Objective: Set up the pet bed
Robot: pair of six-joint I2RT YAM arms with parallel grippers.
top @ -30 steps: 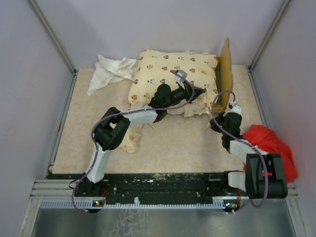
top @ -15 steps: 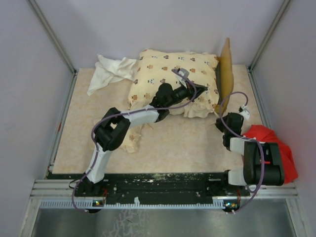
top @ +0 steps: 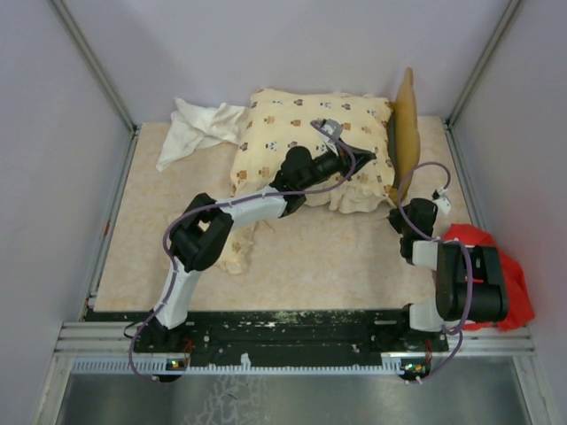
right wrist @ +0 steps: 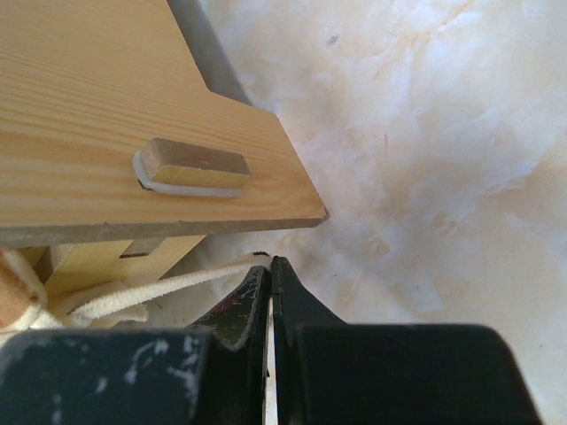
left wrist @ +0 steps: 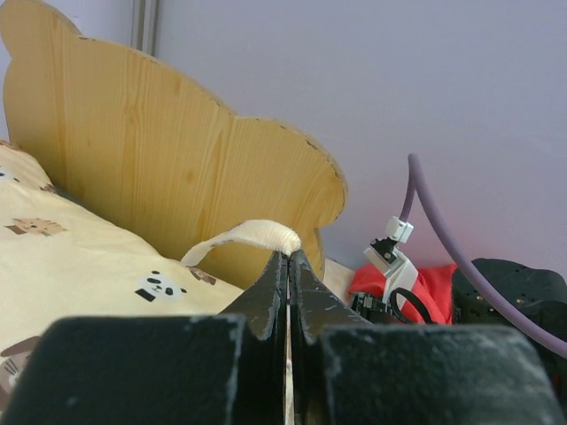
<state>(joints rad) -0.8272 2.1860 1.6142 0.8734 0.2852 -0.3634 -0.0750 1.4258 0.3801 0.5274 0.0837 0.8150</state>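
The pet bed's cream animal-print cushion (top: pixel 301 133) lies at the back of the table, against the light wooden headboard (top: pixel 406 133), which stands on edge. My left gripper (top: pixel 359 162) reaches over the cushion and is shut on a cream strap attached to it (left wrist: pixel 266 235), just in front of the headboard (left wrist: pixel 177 159). My right gripper (top: pixel 400 211) is low at the frame's near corner. It is shut on a cream cord (right wrist: pixel 151 292) of the cushion, under the wooden panel (right wrist: pixel 106 106). The small matching pillow (top: pixel 235 250) lies under my left arm.
A plain white cloth (top: pixel 199 128) is bunched at the back left. A red cloth (top: pixel 483 252) lies at the right edge, partly under my right arm. Grey walls close in the marble-patterned table (top: pixel 337 257) on three sides.
My right gripper has shifted slightly right and toward the back, still low at the frame's corner. My left gripper has shifted slightly right with the cushion's strap.
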